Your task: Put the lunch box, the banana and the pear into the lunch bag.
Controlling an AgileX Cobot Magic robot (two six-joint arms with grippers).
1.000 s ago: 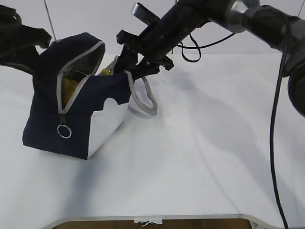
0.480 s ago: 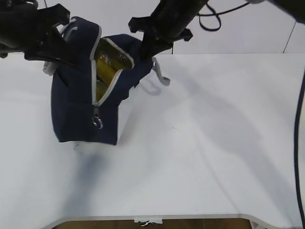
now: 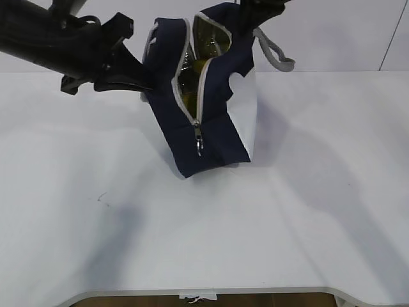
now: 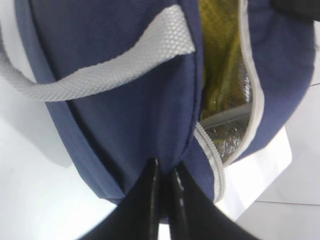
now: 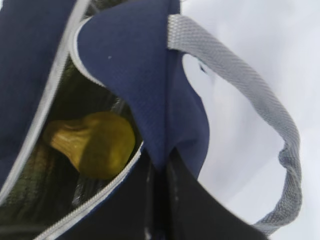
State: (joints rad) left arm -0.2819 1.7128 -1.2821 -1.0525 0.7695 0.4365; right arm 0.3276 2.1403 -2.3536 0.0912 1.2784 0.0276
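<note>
Above the white table (image 3: 307,211) we are holding the soft, sagging navy-blue fabric lunch bag (image 3: 211,128), left gripper (image 4: 164,172) and right gripper (image 5: 159,172) each pinching its fabric, orange-yellow pear (image 5: 97,142) inside.

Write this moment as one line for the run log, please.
lunch bag: lifted, tilted, zipper open | left gripper: shut on bag fabric | right gripper: shut on bag fabric | pear: inside bag
</note>
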